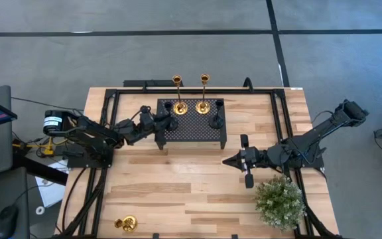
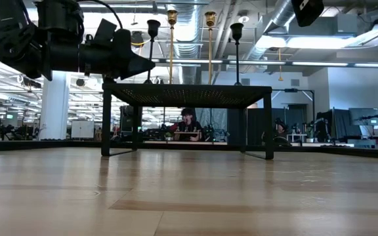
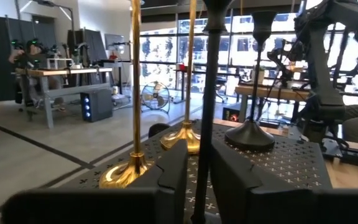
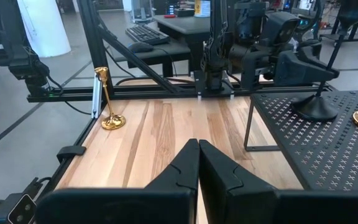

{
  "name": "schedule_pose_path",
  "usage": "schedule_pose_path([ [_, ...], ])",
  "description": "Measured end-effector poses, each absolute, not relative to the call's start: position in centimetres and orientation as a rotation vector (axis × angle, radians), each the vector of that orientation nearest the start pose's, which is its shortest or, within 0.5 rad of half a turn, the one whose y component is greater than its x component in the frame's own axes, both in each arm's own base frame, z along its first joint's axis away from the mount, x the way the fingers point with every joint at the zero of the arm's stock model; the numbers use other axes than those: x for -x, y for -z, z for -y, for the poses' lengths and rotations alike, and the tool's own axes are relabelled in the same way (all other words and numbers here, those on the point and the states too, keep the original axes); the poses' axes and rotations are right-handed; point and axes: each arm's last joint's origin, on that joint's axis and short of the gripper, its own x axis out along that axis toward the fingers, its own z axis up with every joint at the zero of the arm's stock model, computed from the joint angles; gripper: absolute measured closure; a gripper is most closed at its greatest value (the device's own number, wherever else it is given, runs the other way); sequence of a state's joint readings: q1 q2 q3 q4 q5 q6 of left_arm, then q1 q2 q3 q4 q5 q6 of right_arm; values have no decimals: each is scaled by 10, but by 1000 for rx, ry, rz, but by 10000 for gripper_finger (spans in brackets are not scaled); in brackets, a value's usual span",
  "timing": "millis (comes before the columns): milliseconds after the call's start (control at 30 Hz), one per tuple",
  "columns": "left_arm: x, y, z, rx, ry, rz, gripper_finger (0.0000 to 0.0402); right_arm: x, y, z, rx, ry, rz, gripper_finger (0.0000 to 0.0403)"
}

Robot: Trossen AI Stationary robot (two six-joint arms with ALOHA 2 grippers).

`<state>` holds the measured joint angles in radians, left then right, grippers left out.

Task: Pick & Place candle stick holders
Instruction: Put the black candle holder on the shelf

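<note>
On the black perforated metal stand (image 1: 192,125) at twelve o'clock on the light wooden surface (image 1: 178,179): two tall slim shiny gold candle stick holders (image 1: 178,105) side by side, one matte black holder (image 1: 216,121) at the three o'clock edge, another matte black holder (image 1: 167,106) at the nine o'clock corner. Left gripper (image 1: 159,124) at that corner, jaws slightly open and opening around the slim stem of the black holder there. Right gripper (image 1: 247,161) near four o'clock, beside a small green bushy plant (image 1: 280,202), jaws pressed together on nothing; a short gold holder (image 1: 126,223) standing alone at seven o'clock.
</note>
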<state>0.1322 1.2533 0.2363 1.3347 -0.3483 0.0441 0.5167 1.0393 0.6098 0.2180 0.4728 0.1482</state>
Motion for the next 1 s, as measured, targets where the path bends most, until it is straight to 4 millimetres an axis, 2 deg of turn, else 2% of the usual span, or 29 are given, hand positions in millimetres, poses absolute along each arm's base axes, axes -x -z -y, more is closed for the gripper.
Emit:
schedule_pose_path([
  [267, -203, -207, -40, 5, -579, 305, 313, -202, -264, -100, -49, -30, -189, 403],
  [1000, -203, -208, -40, 35, -572, 323, 301, -202, -264, -100, -49, -30, -189, 403],
])
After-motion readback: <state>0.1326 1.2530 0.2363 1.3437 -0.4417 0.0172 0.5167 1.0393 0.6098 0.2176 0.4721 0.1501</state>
